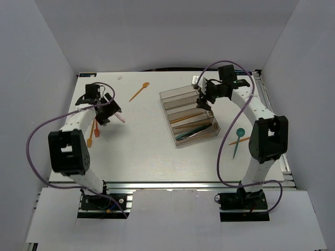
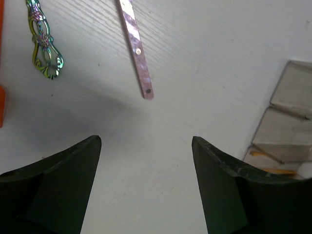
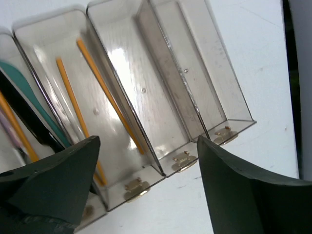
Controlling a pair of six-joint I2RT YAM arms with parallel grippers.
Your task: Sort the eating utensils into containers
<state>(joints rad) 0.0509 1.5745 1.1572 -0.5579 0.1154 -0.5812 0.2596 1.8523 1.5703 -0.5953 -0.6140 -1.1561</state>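
Note:
The clear brownish tray lies right of centre. Its nearer compartments hold teal, black and orange utensils. My right gripper is open and empty over the tray's right end; in the right wrist view it hangs above orange handles, a teal piece and two bare compartments. My left gripper is open and empty above the table. Just beyond it lie a pink handle and an iridescent ornate handle.
An orange spoon lies at the back centre. Orange utensils lie by the left arm. A teal spoon and an orange piece lie right of the tray. The tray's end shows in the left wrist view.

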